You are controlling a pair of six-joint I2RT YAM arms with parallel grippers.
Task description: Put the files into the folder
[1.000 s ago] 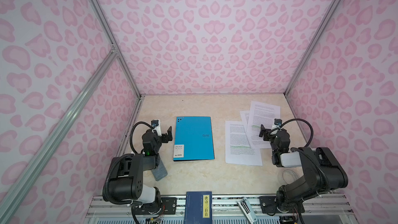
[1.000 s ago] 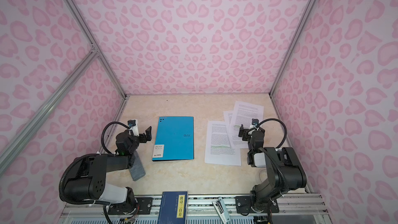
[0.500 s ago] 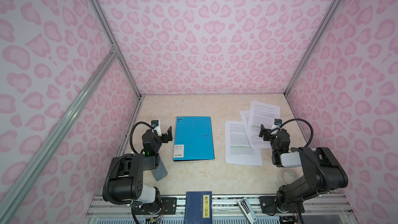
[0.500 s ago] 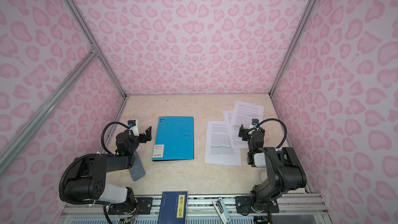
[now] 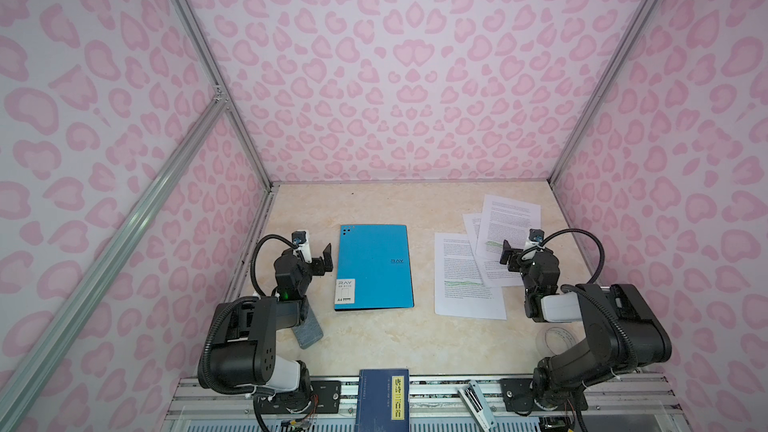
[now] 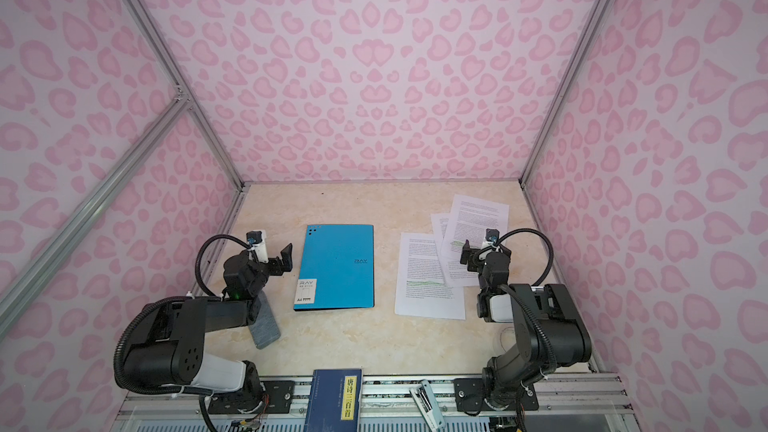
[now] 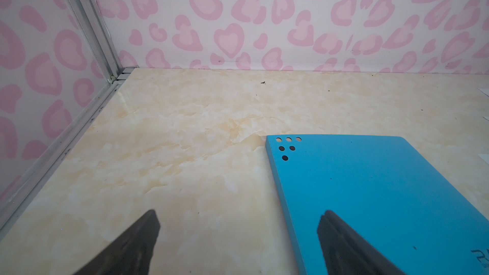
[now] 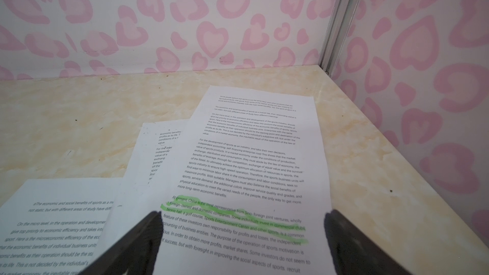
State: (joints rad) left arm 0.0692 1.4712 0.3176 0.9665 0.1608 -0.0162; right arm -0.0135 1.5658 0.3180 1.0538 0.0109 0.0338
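Both top views show nothing filed yet: the three white printed paper sheets (image 5: 465, 280) with green-highlighted lines lie fanned, overlapping, under and ahead of our right gripper (image 8: 243, 220), whose jaws stand wide and empty. The thin bright-blue folder (image 5: 374, 268) lies closed just beside our left gripper (image 5: 326, 260), equally wide and empty; we cannot see inside it. Opening it, we judge, comes first.

Blue folder (image 5: 374, 266) shut; 3 files (image 5: 478, 268) fanned beside.

Three files (image 5: 465, 280), right of centre in both top views. One folder (image 5: 374, 268), one dark blue book (image 5: 384, 401) at bottom edge, one grey pad (image 5: 307, 332). Two robot arms (image 5: 245, 338).
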